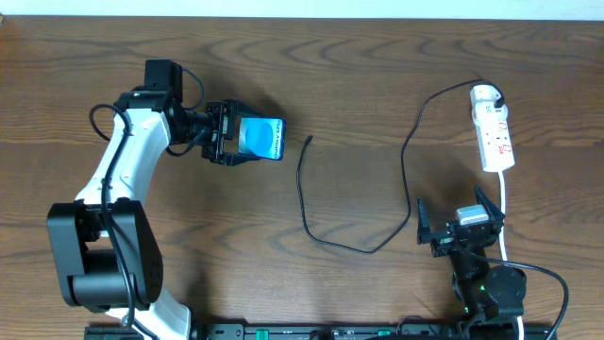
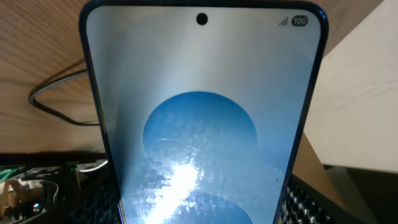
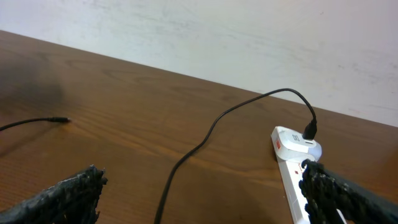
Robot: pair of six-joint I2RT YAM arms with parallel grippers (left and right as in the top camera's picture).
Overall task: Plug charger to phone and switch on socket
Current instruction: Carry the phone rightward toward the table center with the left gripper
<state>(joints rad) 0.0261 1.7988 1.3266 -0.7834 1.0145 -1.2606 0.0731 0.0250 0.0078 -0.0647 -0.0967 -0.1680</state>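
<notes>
Holds slim, slippery blue-screened black-edged phone [image 1: 265, 138] in left gripper [image 1: 241, 139], upper left. Shows right gripper [image 1: 454, 212] gaping, empty. Probably best pinching limp thin black charger cable [image 1: 301, 189] behind tip.

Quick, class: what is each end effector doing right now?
Left end effector: closed on the phone.
Right end effector: open, holding nothing.
</notes>
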